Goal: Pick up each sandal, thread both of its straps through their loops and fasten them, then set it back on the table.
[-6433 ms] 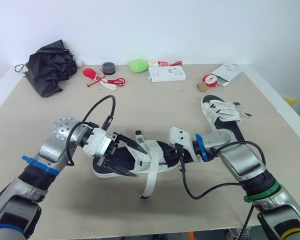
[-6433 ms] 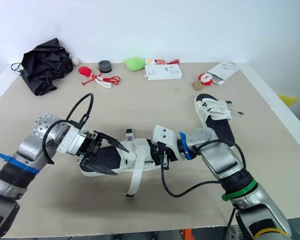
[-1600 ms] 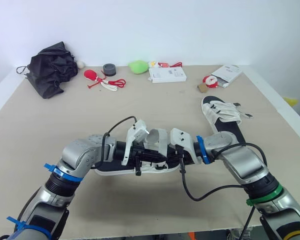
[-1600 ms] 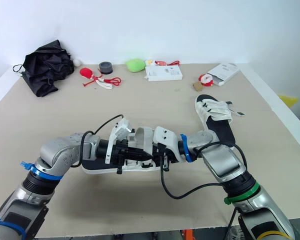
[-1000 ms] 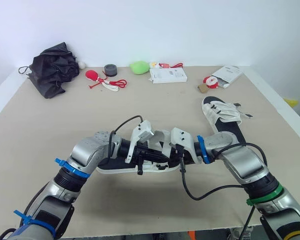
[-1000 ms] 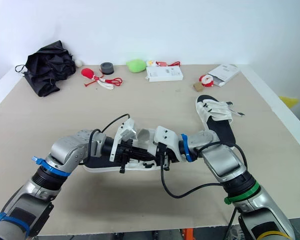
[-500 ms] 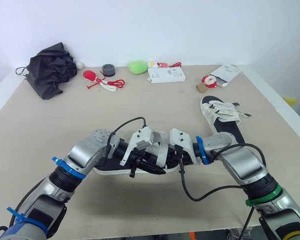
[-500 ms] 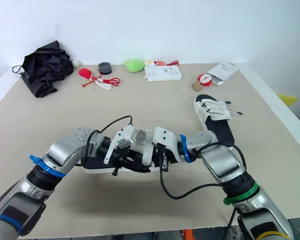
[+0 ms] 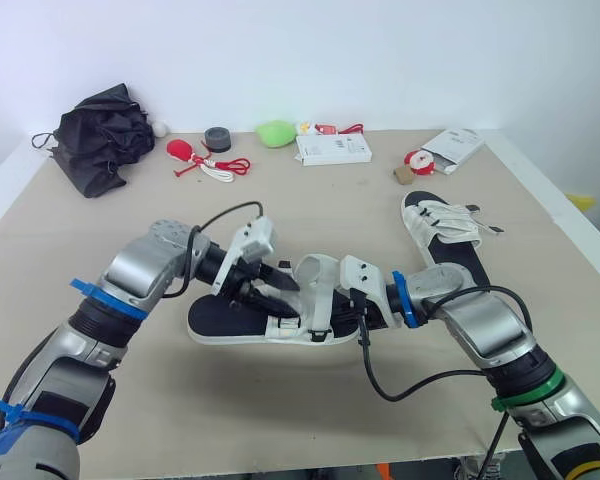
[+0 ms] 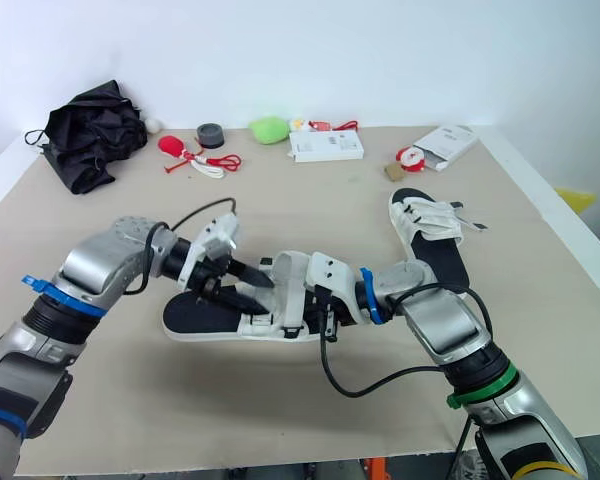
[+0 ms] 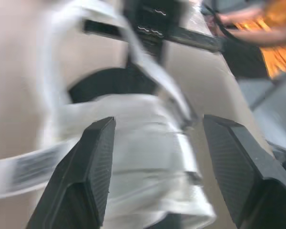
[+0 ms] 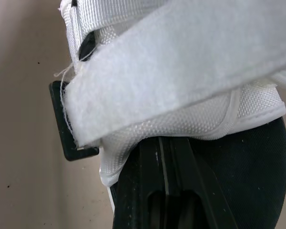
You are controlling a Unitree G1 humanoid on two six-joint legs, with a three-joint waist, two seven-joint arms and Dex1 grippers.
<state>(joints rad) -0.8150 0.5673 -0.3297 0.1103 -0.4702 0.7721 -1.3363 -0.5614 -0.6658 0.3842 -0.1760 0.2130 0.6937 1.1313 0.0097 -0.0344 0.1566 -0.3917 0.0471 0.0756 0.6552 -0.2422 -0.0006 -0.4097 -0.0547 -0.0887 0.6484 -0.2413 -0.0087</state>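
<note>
So the near sandal [image 9: 235,320] is lying flat on the bench [image 9: 330,210], sole down, right between the two tools. The right tool [image 9: 342,315] is at one end of it and, going by its wrist view, is pinched together over the footbed, tips at the edge of the white upper. The left tool [image 9: 277,294] hovers just over the other half, spread apart with nothing in it, tips aimed at the straps. One strap [image 9: 315,272] arches up over the footbed right beside the right tool. A loose tail [image 11: 19,166] of strap trails off sideways ahead of the left tool (blurry, so I can't say if it's through its loop).

My read: this sandal is mid-job. Neither strap looks clearly pressed down, so there's threading and fastening left, and after that it just needs letting go on the bench.

The far sandal [image 9: 442,232] lies beyond the right tool's arm, well apart from both tools, with its straps laid across it and one end poking out. I can't tell if that counts as fastened.

Way past both tools, at the back of the bench, sit a black bundle [image 9: 98,135] and a white box [image 9: 334,149], neither involved.
</note>
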